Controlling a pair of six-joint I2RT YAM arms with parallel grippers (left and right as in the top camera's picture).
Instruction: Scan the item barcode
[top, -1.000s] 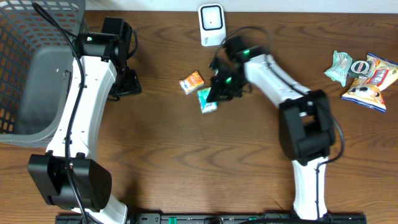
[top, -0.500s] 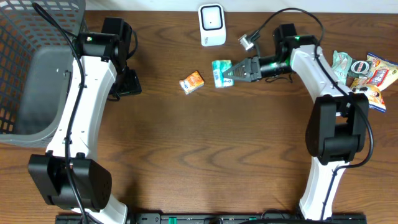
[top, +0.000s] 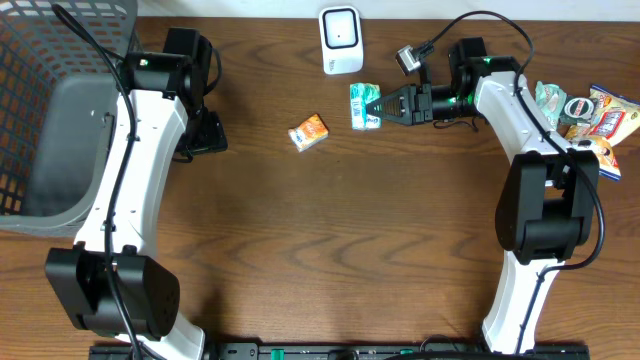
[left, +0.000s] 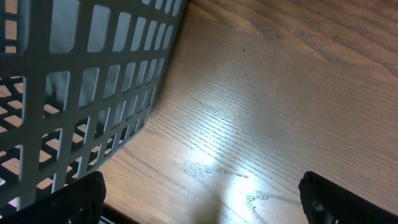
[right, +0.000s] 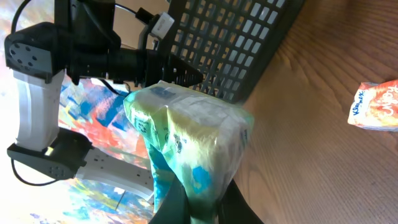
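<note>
A dark wood surface (top: 300, 250) carries a grey basket (top: 40, 120) at the left, an orange packet (top: 309, 132), a white scanner (top: 340, 40) at the far edge, and snacks (top: 585, 120) at the right. The pack (top: 361, 105), crinkled green-and-white film, is just in front of the scanner. The left pincer (top: 207, 135) gapes wide beside the basket, holding nothing; the right pincer (top: 379, 104) is clamped on the pack's edge.

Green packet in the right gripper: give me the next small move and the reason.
The right gripper is shut on the green packet, which in the overhead view is just below and right of the white scanner, not yet in front of it. So probably: carry the packet a little up and left, and turn its barcode side toward the scanner's face.
</note>
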